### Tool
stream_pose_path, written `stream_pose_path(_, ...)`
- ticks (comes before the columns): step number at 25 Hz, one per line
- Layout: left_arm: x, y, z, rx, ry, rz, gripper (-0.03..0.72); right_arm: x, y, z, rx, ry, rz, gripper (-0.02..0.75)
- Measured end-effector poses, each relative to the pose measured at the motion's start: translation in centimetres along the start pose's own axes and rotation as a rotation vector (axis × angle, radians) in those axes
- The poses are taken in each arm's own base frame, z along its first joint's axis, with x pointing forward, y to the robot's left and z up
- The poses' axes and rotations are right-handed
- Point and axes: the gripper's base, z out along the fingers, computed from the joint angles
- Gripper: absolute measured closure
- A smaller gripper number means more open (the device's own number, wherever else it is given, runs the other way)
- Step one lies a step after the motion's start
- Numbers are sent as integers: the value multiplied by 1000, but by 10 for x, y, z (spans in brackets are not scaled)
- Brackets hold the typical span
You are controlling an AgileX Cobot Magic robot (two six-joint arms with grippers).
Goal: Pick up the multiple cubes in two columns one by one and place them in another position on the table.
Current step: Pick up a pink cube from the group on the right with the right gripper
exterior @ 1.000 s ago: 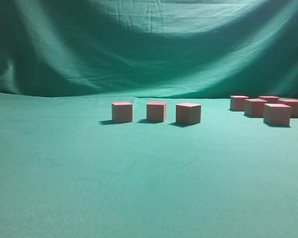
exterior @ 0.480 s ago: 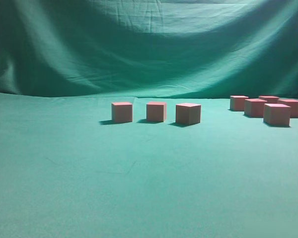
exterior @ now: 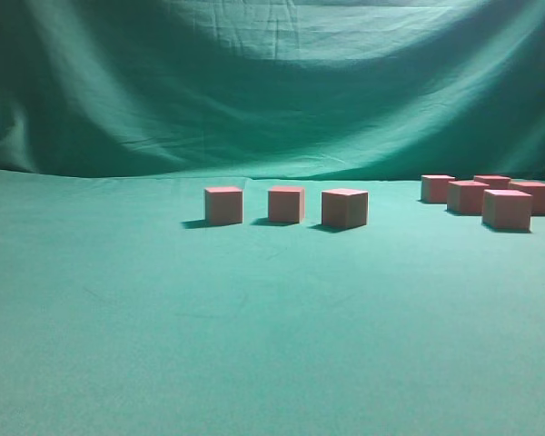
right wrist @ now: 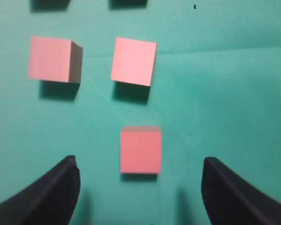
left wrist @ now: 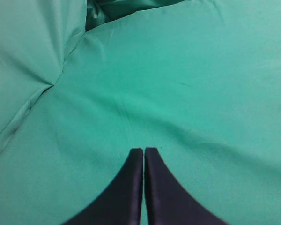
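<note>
While the right gripper (right wrist: 139, 187) is held wide open and empty above the nearest cube (right wrist: 140, 150), a descent off-centre could see that cube nudged toward the two cubes just beyond it. Three cubes are counted in a row at mid-table (exterior: 254, 345), six more clustered to their right. The left gripper (left wrist: 144, 154) is seen closed, empty.

Three cubes (exterior: 286, 206) sit in a row mid-table (exterior: 254, 345). More cubes (exterior: 490, 200) bunch together at three o'clock from them.
</note>
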Motion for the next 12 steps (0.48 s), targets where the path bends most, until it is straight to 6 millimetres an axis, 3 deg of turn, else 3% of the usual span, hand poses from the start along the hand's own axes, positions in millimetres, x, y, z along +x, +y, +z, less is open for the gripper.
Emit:
stream_pose_path(10, 0, 0, 0, 0, 0, 0, 688, -5, -3, 50, 8, 72, 5, 209)
stream_pose_path(12, 0, 0, 0, 0, 0, 0, 688, -6, -4, 54, 7, 73, 7, 275)
